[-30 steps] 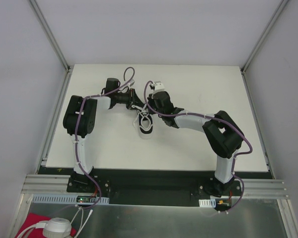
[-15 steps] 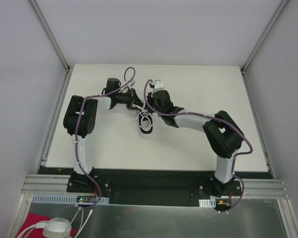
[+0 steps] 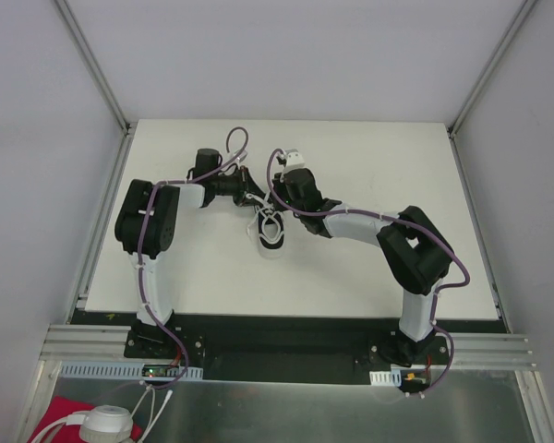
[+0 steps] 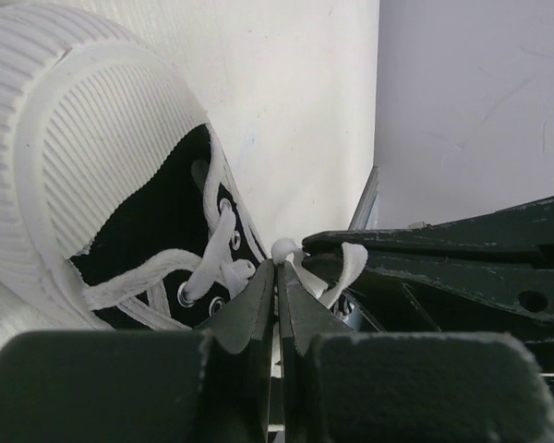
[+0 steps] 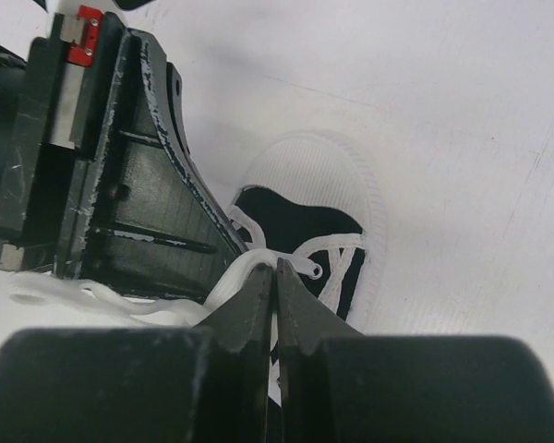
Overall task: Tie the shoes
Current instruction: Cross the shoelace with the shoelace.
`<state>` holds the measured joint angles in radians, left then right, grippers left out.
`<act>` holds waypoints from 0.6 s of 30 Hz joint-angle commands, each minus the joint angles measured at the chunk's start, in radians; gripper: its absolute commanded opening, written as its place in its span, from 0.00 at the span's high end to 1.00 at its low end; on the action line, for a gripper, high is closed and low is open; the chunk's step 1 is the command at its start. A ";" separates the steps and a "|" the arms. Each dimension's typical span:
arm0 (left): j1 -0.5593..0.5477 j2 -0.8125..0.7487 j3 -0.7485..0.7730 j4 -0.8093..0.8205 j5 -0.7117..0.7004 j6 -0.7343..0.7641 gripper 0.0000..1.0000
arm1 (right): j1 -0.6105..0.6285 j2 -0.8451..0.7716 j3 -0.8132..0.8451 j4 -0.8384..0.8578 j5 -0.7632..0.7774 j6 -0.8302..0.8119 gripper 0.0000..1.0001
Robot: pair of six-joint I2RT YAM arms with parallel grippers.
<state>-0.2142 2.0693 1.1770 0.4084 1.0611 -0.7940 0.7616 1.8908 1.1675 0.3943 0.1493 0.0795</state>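
White tabletop (image 3: 351, 268) under sneaker (image 3: 270, 236) — grey walls (image 3: 305, 55)

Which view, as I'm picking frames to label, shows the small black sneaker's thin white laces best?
Top external view: soft, even light, but the small black sneaker is tiny, its thin white laces barely resolved. Left wrist view: best, laces crisp against black canvas, though the left gripper's body blurs dark. Right wrist view: laces fade into the bright white table.

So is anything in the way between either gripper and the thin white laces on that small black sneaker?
Nothing visible. Left gripper and right gripper are each shut on the thin white laces at the small black sneaker.
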 commanded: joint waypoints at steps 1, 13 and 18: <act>0.015 -0.083 -0.022 0.059 -0.006 -0.008 1.00 | 0.002 -0.042 0.031 0.009 0.006 0.011 0.94; 0.016 -0.089 -0.023 0.066 -0.015 -0.013 1.00 | 0.004 -0.085 -0.003 -0.009 0.029 0.016 0.76; 0.018 -0.089 -0.020 0.064 -0.023 -0.013 1.00 | 0.002 -0.122 -0.040 -0.012 0.018 0.009 0.75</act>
<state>-0.2073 2.0270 1.1545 0.4362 1.0382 -0.8043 0.7616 1.8515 1.1553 0.3702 0.1699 0.0826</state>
